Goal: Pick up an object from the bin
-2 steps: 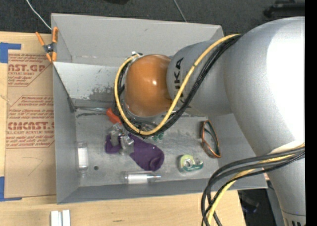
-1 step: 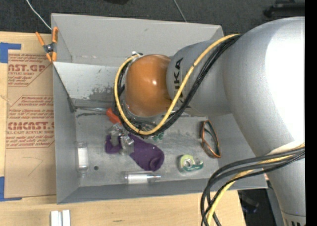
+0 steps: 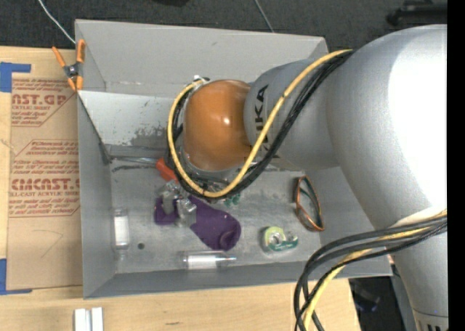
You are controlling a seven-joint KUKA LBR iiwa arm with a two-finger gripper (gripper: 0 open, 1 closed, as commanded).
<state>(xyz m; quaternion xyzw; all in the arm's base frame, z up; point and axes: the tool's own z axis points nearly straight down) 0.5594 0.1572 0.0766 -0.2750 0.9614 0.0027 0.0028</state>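
Silver robot arm (image 3: 378,126) looms closest, its hand (image 3: 176,202) down at the left end of a crumpled purple cloth (image 3: 216,228). Spread or pinching, I cannot tell.

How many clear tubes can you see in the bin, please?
2: the left tube by the left wall, and the front tube lying along the near wall, just below the purple cloth. The arm could hide others.

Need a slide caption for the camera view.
Gripper low over a crumpled purple cloth in the grey metal bin.
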